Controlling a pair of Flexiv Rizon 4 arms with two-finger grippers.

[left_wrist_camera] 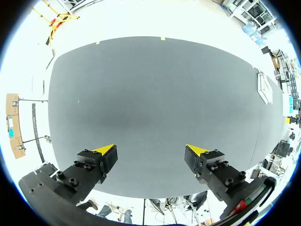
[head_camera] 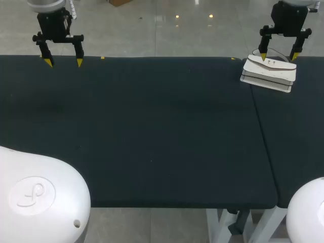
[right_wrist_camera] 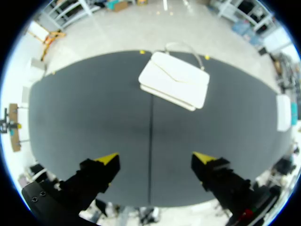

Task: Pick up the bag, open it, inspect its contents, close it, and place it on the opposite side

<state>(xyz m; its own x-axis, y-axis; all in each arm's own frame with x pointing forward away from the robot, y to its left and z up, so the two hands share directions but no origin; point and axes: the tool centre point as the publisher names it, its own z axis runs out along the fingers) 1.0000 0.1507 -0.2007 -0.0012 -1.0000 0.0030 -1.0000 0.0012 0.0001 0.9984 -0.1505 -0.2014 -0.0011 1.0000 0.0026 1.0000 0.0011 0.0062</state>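
A white handbag (head_camera: pixel 269 72) with a flap and a thin handle lies flat near the table's far right edge. My right gripper (head_camera: pixel 278 56) hangs open high above the table on the bag's near side, nothing between the fingers. In the right wrist view the bag (right_wrist_camera: pixel 175 81) lies well ahead of the open gripper (right_wrist_camera: pixel 155 159), flap closed. My left gripper (head_camera: pixel 63 62) hovers open over the left half of the table, far from the bag. In the left wrist view the left gripper (left_wrist_camera: pixel 151 150) is open over bare cloth, and the bag (left_wrist_camera: pixel 264 87) shows as a small white shape far off to the side.
The table is covered with dark cloth (head_camera: pixel 142 126), with a seam (head_camera: pixel 263 131) running front to back at the right. White arm housings (head_camera: pixel 35 192) stand at the near left and near right corners.
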